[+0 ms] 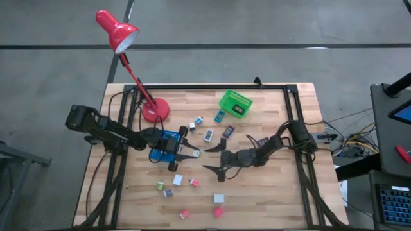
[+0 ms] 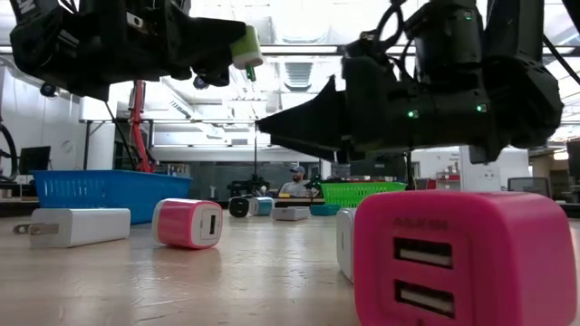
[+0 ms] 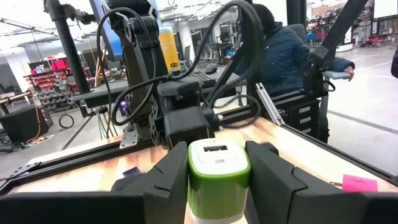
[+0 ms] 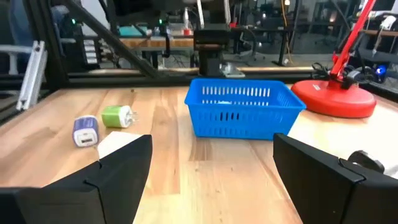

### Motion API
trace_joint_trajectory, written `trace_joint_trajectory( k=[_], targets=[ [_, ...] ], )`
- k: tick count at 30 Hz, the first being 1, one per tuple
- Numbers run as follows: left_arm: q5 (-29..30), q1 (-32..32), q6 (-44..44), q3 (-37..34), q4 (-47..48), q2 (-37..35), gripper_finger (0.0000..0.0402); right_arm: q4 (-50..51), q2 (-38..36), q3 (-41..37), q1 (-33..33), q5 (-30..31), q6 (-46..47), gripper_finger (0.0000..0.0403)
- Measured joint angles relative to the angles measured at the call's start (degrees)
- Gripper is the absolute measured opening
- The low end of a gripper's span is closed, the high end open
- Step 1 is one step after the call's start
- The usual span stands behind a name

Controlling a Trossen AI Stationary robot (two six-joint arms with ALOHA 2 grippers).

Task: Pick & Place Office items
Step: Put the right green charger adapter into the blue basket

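My left gripper hangs above the table's middle, just right of the blue tray, shut on a green-and-white USB charger block. My right gripper stands open low over the table, facing the tray, with nothing between its fingers. A white block lies on the table just beyond one of its fingers, with a green block and a purple-and-white block farther off. More blocks lie flat on the near half of the table, among them a pink one. My left gripper pinches the charger block's two opposite sides between its two fingers. The fingers lie level and point toward the table's right. The block's white face with the USB port points up. The block hangs clear of the table.
A red desk lamp stands with its base at the far left. A green basket sits at the far middle, with several small pieces on the table near it. Black frame rails run along the table's left and right edges. A person sits beyond the table.
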State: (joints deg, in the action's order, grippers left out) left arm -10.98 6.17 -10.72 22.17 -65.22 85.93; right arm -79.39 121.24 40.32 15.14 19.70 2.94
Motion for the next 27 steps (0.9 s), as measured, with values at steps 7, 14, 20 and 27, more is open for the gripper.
trace_joint_trajectory(
  k=[7,14,20,27],
  targets=[
    [0.00,0.02,0.00,0.00,0.19,-0.02,0.0131,-7.66,-2.73,-7.52,0.01,0.67,-0.38,0.0325],
    [0.02,0.02,-0.02,-0.02,0.56,-0.02,0.0131,-7.89,-12.07,-16.97,0.76,4.07,-0.72,0.0324],
    [0.02,0.04,-0.02,-0.02,1.01,-0.02,0.0131,-7.83,-21.75,-25.74,1.55,5.10,-0.60,0.0324],
    [0.04,0.04,0.02,-0.06,3.49,-0.47,0.0131,-7.90,-29.05,-34.74,3.54,8.96,3.18,0.0318]
  ],
)
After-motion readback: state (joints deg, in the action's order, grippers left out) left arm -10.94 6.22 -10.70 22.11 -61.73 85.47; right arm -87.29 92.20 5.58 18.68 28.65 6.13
